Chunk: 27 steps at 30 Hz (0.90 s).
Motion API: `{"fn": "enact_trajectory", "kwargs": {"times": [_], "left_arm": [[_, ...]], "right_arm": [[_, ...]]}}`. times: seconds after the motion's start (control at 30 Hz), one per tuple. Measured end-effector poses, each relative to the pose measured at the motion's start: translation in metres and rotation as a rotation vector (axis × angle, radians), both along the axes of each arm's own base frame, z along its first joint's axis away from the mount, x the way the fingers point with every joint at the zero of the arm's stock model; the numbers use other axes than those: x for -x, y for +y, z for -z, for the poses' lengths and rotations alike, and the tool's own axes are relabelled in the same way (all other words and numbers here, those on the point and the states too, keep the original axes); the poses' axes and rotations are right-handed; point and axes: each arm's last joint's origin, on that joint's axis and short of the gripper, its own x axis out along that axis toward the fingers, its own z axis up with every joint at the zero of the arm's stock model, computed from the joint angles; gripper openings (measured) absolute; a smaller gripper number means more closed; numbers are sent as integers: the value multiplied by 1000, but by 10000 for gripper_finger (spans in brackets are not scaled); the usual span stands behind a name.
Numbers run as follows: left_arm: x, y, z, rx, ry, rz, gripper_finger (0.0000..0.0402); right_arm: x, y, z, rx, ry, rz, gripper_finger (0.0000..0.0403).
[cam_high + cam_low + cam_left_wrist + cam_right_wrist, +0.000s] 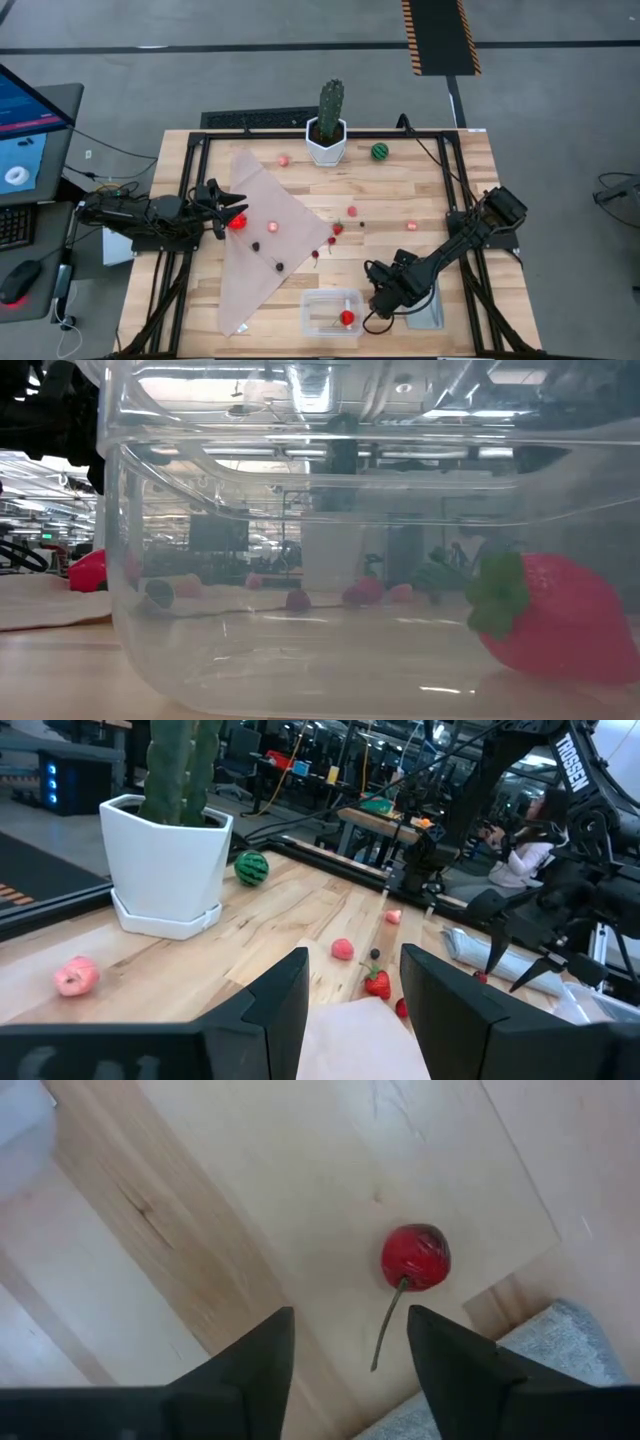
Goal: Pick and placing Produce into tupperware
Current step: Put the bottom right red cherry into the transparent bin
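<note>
Clear tupperware (300, 610) wall nearest, one strawberry (555, 615) inside. Right gripper (350, 1350) spread above red cherry (415, 1257) on bare wood beside tub. Likely light, hard, rolls; pinch across ball, not thin stem. Left gripper (355, 1010) apart, seemingly empty, over beige cloth (265, 235).

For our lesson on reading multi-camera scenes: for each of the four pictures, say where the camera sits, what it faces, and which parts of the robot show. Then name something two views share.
High view: overhead, looking straight down on the table; both arms show, with the left gripper and right gripper.
Low view: at table height, looking through the clear tub at a strawberry; no arm is clear.
Left wrist view: looks past its own fingers toward the cactus pot.
Right wrist view: looks down past its fingers at a cherry.
Shared: the high view also shows tub and strawberry.
</note>
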Motion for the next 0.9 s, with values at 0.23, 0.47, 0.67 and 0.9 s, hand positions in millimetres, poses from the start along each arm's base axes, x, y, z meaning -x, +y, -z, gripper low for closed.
{"fn": "enact_trajectory", "kwargs": {"times": [0.23, 0.47, 0.67, 0.9], "left_arm": [[0, 0, 0, 7, -2, 0, 149], [0, 0, 0, 8, -2, 0, 149], [0, 0, 0, 8, -2, 0, 149], [0, 0, 0, 13, -4, -17, 149]], "right_arm": [[0, 0, 0, 1, 0, 0, 167], [-4, 2, 17, 17, 42, -28, 147], [-5, 3, 19, 17, 42, -40, 95], [-4, 0, 14, 36, 27, -42, 19]]}}
